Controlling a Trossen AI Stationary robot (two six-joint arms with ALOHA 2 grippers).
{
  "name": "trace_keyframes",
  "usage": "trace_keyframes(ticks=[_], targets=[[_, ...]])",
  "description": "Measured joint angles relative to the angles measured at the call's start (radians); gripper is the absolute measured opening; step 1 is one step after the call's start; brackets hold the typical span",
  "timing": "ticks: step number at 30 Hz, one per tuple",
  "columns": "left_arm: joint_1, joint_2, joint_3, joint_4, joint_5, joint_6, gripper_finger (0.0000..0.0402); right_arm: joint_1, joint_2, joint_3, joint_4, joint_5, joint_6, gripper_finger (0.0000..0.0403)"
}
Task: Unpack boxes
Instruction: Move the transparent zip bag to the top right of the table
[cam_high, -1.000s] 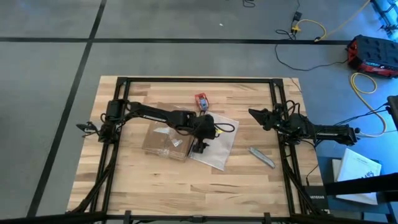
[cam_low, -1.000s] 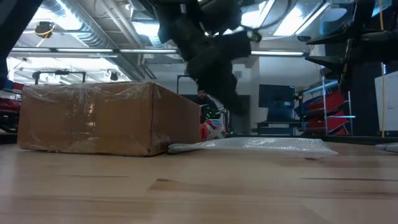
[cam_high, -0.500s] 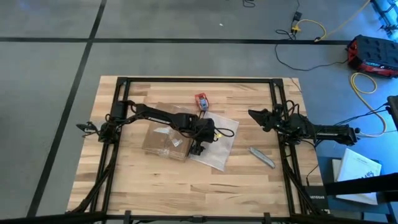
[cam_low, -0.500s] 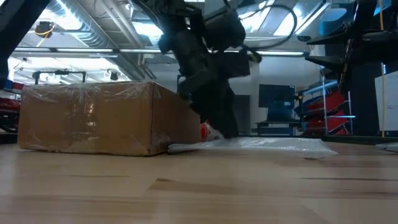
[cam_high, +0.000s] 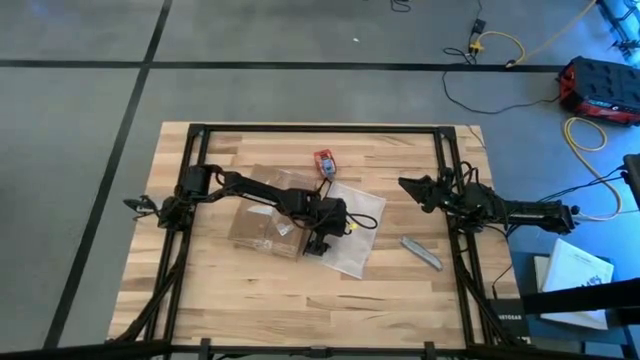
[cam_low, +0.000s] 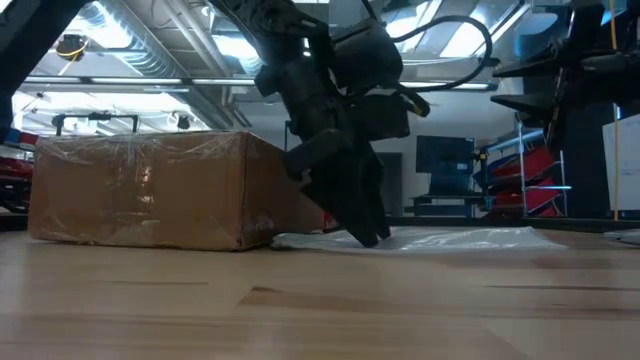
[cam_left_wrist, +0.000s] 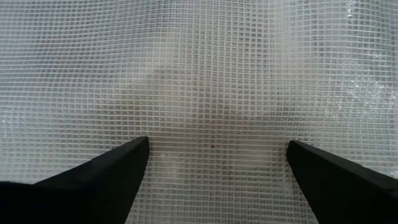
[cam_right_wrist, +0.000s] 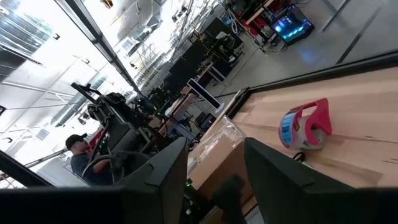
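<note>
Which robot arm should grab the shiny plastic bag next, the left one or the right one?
The left one, most likely. The left tool is open and down right over the plastic bag, beside the box. The right tool is open too, but waits at the table's right edge, away from the bag.

— What carries everything?

— A pale wooden plank desk (cam_high: 260, 300) with a black frame along its edges.

— What lies on it?

— Near the centre, toward nine o'clock, a brown cardboard box (cam_high: 262, 222) sealed with shiny clear tape. Touching its three o'clock side is a flat clear plastic bag (cam_high: 355, 245), meshed close up. At twelve o'clock from the bag, just beside it, sits a small red-and-blue tape roll (cam_high: 324, 161). Toward four o'clock, apart from the bag, lies a slim grey tool (cam_high: 421, 252).
</note>
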Motion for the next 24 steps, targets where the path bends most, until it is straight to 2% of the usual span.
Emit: trace_keyframes(ticks=[5,11,18,20,24], targets=[[-0.002,0.002,-0.001,0.002,-0.031,0.001,0.0288,0.0,0.0,0.0,-0.004,0.0,0.0,0.0147],[-0.001,0.002,-0.002,-0.001,-0.051,0.003,0.0167,0.0,0.0,0.0,-0.005,0.009,0.0,0.0147],[-0.001,-0.001,-0.003,-0.013,-0.058,-0.069,0.0017,0.0,0.0,0.0,-0.006,0.026,0.0,0.0147],[-0.008,-0.001,0.018,-0.042,-0.06,-0.117,0.001,0.0,0.0,0.0,-0.004,0.027,0.0,0.0147],[-0.022,-0.007,0.079,-0.18,-0.069,-0.122,0.004,0.0,0.0,0.0,0.013,0.027,0.0,0.0147]])
